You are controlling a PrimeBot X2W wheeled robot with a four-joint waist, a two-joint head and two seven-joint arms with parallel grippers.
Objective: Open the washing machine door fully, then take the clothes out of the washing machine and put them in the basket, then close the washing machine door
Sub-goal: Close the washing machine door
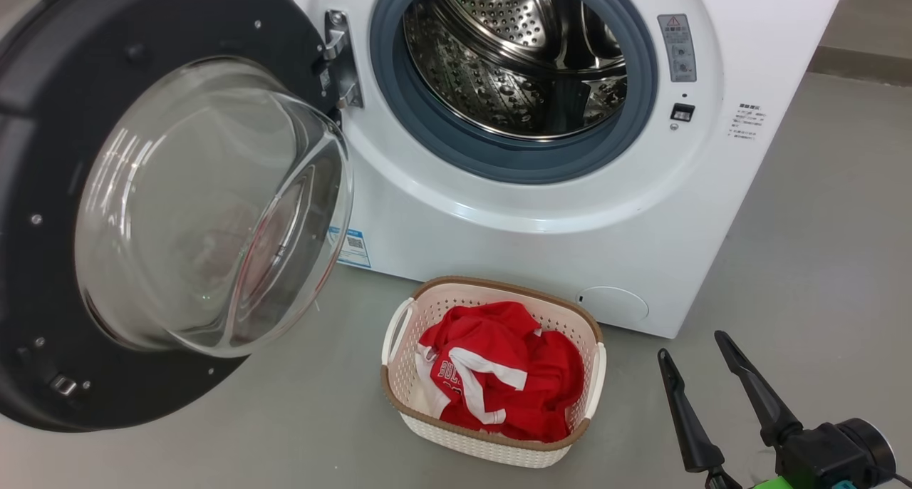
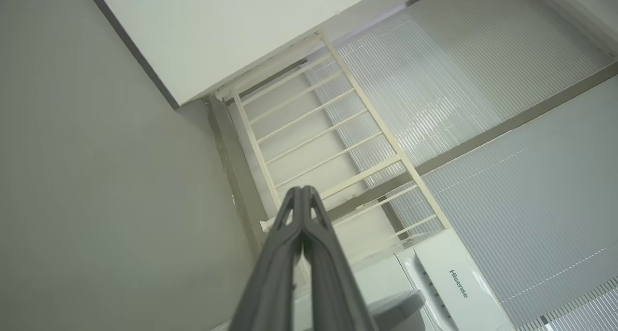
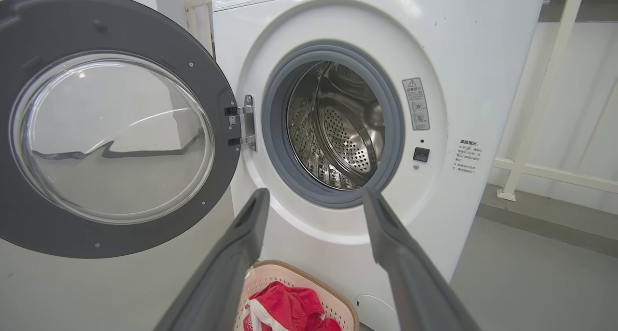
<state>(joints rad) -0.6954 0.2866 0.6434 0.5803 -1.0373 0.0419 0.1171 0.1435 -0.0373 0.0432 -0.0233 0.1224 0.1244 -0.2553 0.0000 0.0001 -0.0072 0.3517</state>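
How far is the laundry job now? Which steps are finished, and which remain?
Done: the washing machine door stands wide open, the drum looks empty, and the clothes lie in the basket. In hand: nothing; the right gripper is open and empty near the basket, the left gripper is shut on nothing. Left: closing the door.

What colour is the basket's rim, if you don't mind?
Brown, on the cream basket; clearest in the head view.

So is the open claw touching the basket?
Apart. The head view shows bare floor between the right gripper and the basket.
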